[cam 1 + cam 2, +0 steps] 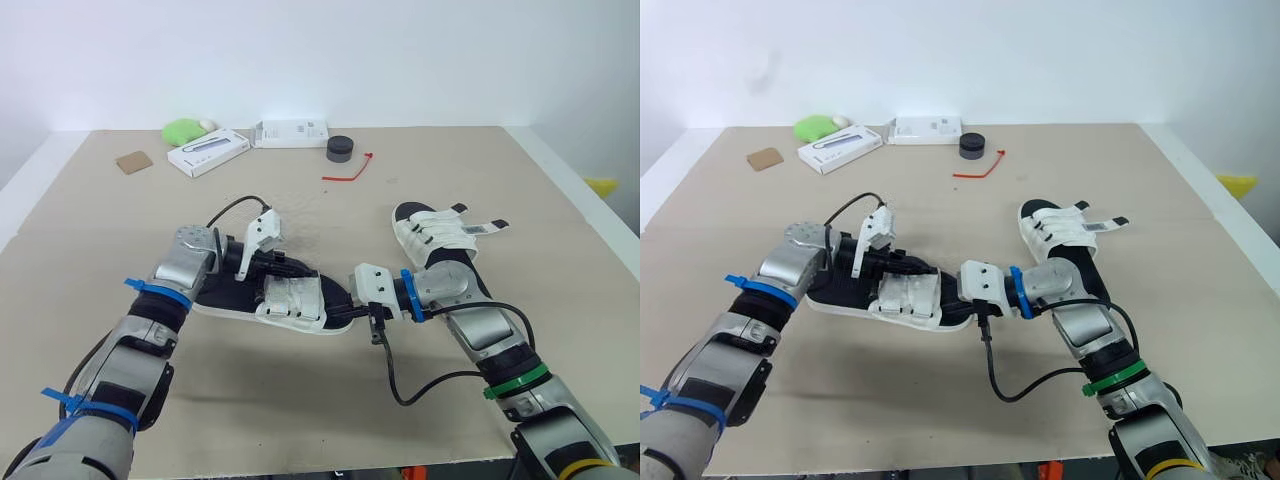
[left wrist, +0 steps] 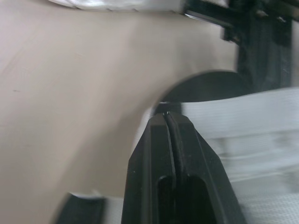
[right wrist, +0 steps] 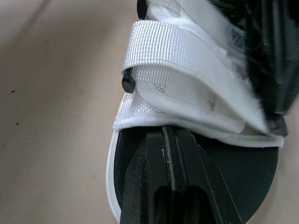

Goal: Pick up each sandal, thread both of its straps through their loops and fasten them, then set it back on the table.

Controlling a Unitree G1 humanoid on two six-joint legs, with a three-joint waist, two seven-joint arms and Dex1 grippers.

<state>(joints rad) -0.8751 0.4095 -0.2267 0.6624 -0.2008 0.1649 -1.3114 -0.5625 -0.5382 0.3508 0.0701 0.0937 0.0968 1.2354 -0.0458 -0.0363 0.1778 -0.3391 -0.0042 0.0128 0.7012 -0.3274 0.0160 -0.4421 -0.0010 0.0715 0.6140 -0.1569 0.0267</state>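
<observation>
- In the head view, we see the near sandal (image 1: 290, 305) lying flat at the middle of the beige table (image 1: 280, 410). It has a long black sole with a white rim, and woven white straps cross its top.
- The left gripper (image 1: 298, 270) rests on those straps from the robot's left. The right gripper (image 1: 338, 298) meets the sandal's end from the right.
- The second sandal (image 1: 438, 238) lies just beyond the right forearm, with its strap tabs pointing toward the table's right edge.
- Well apart, near the far edge, sit a green lump (image 1: 183, 131), a long white box (image 1: 208, 152), a white carton (image 1: 290, 132), a black puck (image 1: 340, 148), a red tie (image 1: 350, 170) and a brown square (image 1: 133, 161).
- Open tabletop surrounds the near sandal in front and behind.
- In the left wrist view, we find the left gripper (image 2: 166, 115) pressed closed, its tips at a blurred white strap (image 2: 243, 107). We cannot tell whether anything is pinched.
- In the right wrist view, the right gripper (image 3: 169, 131) is closed tip to tip over the textured black footbed (image 3: 247, 172), touching the lower edge of the ribbed webbing (image 3: 187, 51).
</observation>
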